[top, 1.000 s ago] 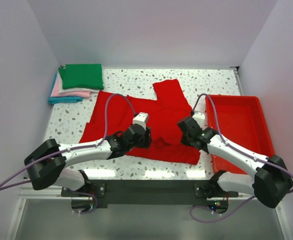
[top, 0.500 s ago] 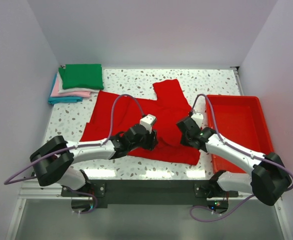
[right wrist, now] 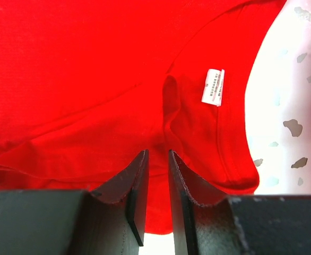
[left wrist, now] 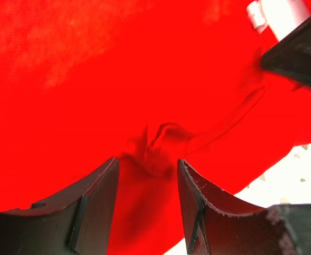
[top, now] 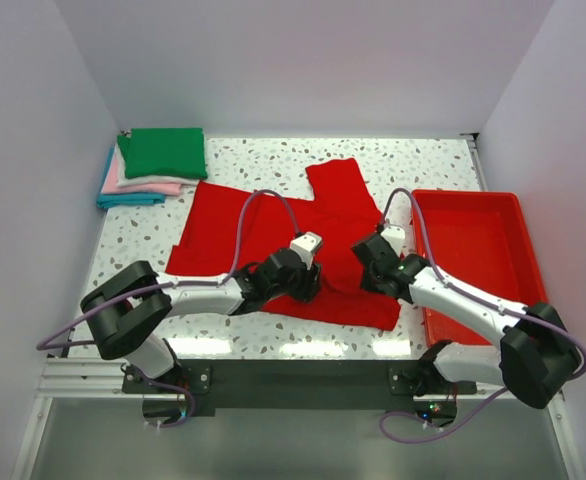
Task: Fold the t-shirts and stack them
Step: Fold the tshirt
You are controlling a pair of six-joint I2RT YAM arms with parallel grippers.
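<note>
Noted: red t-shirt (top: 263, 215) lay spread on table (top: 413, 160), near edge bunched; folded stack (top: 153, 165) sat at far-left corner. Jaws of left gripper (left wrist: 147, 170) stood apart astride raised wrinkle, clamping nothing. Jaws of right gripper (right wrist: 156, 159) nearly met, pinching nothing, near cloth ridge beside label (right wrist: 213, 87). Best: close left on wrinkle, right on ridge, lift both evenly. Top view hid fingertips.

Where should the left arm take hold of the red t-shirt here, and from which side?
The raised pucker by the near edge of the red t-shirt, from above, with the fingers of the left gripper straddling it. Elsewhere most of the cloth lies flat on the table, but that ridge stands up enough to pinch.
</note>
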